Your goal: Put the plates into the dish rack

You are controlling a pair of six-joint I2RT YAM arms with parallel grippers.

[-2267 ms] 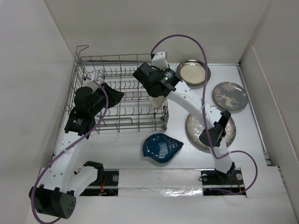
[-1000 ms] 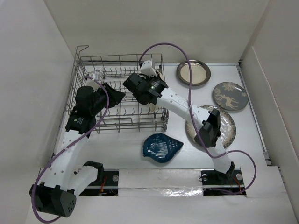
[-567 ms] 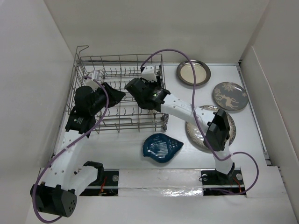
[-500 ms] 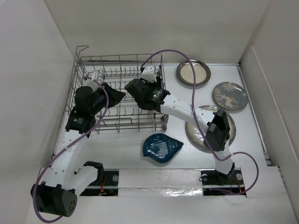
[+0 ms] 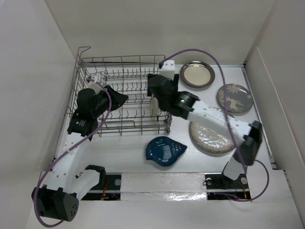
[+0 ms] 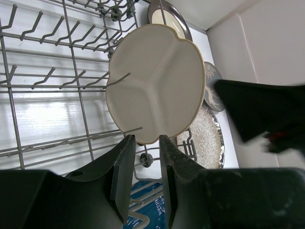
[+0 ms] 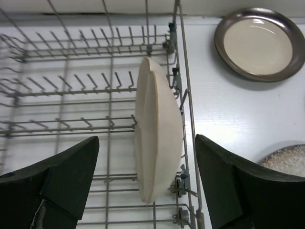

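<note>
Mei: Since two seconds back, right end effector (image 5: 157, 95) has gone from pinching the divided plate (image 5: 155, 106) to spread. Its elbow has swung out to the right. Overhead now?

Tom: Divided plate stands on edge in the rack (image 5: 124, 127), at the right end, just inside the side wall. Right end effector hangs over it. Left end effector (image 5: 116, 98) hangs high above the rack, left of centre. On the worktop (image 5: 128, 148): shell dish (image 5: 165, 150) in front of the rack; speckled plate (image 5: 212, 137), floral plate (image 5: 234, 98) and rimmed plate (image 5: 197, 74) to its right.

Mei: Left wrist?

Tom: Jaws nearly together, narrow gap, nothing seen between them. The plate's three-part face is turned toward the camera, propped among the tines, beyond the fingertips.

Mei: Right wrist?

Tom: Fingers (image 7: 66, 176) wide apart, one on each side of the plate, neither touching. Plate seen edge-on, upright between tines, close beside the rack's right wall.
</note>
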